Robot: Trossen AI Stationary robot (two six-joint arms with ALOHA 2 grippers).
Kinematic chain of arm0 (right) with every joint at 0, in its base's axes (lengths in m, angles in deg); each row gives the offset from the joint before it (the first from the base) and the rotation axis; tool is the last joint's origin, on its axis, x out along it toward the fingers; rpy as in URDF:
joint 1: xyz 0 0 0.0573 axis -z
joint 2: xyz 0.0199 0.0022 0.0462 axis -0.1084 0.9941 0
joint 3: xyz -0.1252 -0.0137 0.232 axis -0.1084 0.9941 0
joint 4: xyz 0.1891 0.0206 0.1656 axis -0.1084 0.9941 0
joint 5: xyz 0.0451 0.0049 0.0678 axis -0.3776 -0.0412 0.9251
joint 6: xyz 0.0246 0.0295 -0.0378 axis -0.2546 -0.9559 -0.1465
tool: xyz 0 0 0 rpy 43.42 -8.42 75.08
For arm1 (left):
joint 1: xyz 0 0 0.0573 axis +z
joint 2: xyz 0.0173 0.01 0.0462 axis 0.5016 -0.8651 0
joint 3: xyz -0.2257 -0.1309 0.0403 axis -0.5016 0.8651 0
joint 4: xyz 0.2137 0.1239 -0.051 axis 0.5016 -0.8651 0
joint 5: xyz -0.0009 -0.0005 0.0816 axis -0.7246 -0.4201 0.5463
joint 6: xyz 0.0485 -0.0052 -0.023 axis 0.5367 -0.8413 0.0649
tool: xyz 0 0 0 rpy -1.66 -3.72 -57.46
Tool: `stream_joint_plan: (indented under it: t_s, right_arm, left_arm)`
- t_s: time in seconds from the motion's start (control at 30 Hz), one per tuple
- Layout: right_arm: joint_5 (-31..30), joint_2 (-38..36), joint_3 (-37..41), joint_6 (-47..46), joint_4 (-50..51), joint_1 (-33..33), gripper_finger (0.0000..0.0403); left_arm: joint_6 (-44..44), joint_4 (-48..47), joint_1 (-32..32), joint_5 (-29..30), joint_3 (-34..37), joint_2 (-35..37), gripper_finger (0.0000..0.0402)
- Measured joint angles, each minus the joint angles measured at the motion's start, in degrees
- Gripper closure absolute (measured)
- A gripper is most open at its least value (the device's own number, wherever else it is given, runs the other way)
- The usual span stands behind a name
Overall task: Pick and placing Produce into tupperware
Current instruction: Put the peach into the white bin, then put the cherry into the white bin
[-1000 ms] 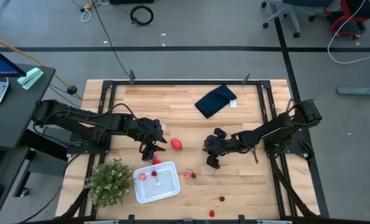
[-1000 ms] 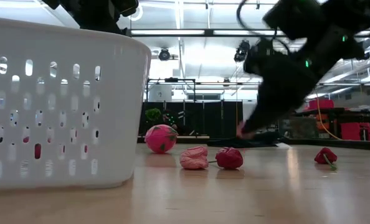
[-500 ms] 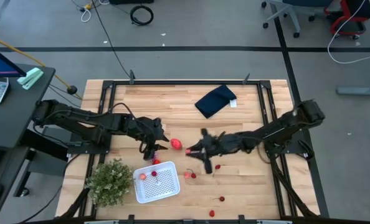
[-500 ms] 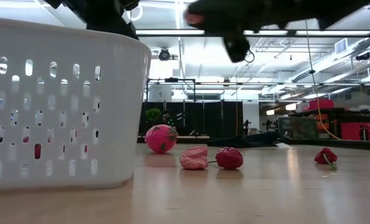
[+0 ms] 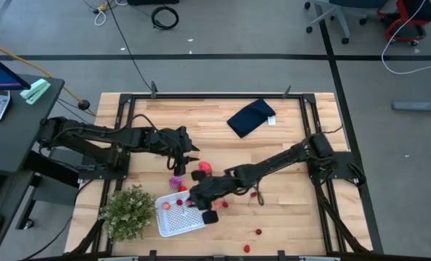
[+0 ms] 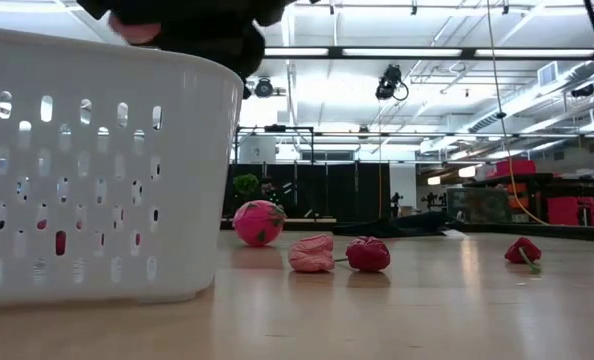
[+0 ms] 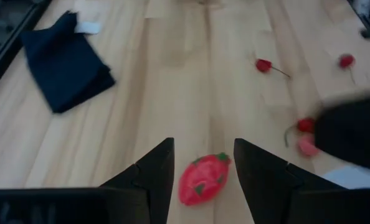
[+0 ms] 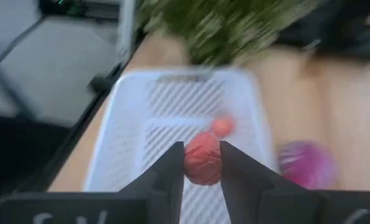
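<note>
Right claw [image 8: 202, 167] clamps one red fruit [image 8: 202, 162] over tupperware [image 8: 132, 124]; left claw [image 7: 202, 165] apart, above one strawberry [image 7: 202, 178].

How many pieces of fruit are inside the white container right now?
2: one small red piece and another beside it, near the tupperware's left edge in the high view. The right gripper holds a third piece above it and may hide more.

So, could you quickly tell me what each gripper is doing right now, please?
Left gripper: open, above the strawberry.
Right gripper: shut on a red fruit, over the tupperware.
</note>
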Motion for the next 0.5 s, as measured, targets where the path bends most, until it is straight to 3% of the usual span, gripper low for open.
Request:
stream_joint_plan:
  t_s: [0.27,0.5]
  right_arm:
    - [0.2,7.1,-7.5,2.2,9.2,0.5,0.0246]
    - [-5.0,4.4,-7.6,3.1,13.3,0.8,0.0203]
  left_arm:
    - [-3.0,-1.2,3.1,0.0,0.0,0.0,0.0245]
    - [-3.0,-2.7,4.0,0.0,0.0,0.0,0.0260]
